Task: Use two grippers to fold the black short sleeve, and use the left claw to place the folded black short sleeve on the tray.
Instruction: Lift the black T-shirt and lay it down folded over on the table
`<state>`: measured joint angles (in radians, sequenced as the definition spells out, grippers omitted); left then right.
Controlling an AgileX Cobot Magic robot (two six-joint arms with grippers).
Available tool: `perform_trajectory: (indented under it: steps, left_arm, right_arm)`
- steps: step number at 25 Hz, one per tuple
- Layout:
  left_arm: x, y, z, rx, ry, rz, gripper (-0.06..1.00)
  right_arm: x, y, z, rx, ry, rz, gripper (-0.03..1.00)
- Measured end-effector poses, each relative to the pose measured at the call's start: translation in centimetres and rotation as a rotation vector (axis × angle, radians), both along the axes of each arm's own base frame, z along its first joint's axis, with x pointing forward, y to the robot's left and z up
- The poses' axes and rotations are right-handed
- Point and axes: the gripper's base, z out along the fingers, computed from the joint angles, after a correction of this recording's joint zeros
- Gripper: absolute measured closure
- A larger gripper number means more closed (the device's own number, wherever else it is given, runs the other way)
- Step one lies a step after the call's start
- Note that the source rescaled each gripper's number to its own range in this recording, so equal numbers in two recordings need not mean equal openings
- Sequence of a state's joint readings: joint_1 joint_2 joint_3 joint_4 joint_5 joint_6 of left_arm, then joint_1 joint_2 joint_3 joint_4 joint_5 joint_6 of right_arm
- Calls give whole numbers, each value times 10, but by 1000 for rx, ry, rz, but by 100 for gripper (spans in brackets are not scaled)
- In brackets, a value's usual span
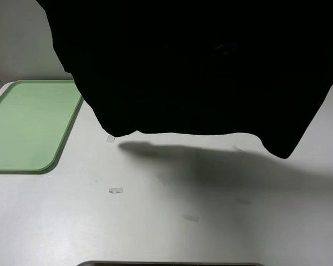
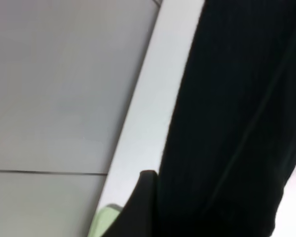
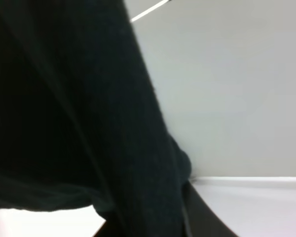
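Black short sleeve (image 1: 200, 72) aloft (tray (image 1: 22, 127) nearby)

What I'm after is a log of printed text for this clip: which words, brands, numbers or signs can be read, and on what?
None can be read in any view.
Black short sleeve: only plain black cloth shows, no lettering.
Tray: plain green, no marks.
Scraps of tape on the table: too small to tell whether anything is written on them.
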<state>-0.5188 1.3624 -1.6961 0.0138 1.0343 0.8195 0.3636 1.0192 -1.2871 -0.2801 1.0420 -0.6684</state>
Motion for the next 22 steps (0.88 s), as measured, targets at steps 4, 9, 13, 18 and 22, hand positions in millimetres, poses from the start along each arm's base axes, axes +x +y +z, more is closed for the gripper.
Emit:
perform_trajectory:
  steps: [4, 9, 13, 18, 22]
  left_arm:
    - [-11, 5, 2, 6, 54, 2, 94]
    - [-26, 10, 8, -25, 89, 16, 94]
    - [-40, 17, 18, -89, 80, 55, 94]
    - [-61, 19, 28, -130, 50, 34, 94]
    - [-71, 18, 23, -155, 85, 45, 94]
  right_arm:
    - [-15, -2, 3, 40, 22, 15, 96]
    - [-36, -5, 5, 56, 70, 53, 96]
    - [-52, -6, 10, 106, 44, 83, 96]
    - [-71, -10, 15, 152, 23, 108, 96]
    - [-85, -14, 19, 177, -7, 119, 96]
